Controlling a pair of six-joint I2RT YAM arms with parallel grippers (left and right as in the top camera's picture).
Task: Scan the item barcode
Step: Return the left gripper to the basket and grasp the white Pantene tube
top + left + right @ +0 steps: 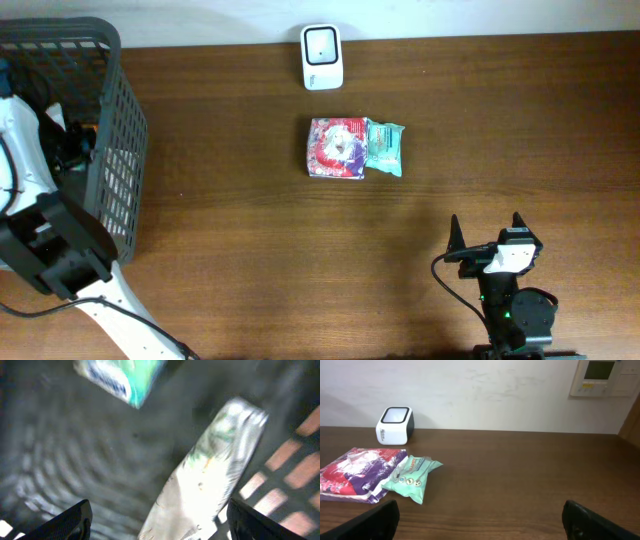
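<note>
Our left end effector [159, 511] is gaping wide above a white packet [215, 470], whose long axis is slanting forward-right from it.

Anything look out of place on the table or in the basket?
Nothing spilled or damaged. The red packet and green packet lie flat, touching, near the scanner. The left wrist view inside the basket is blurred; a white packet lies slanted there, nothing clearly wrong.
</note>
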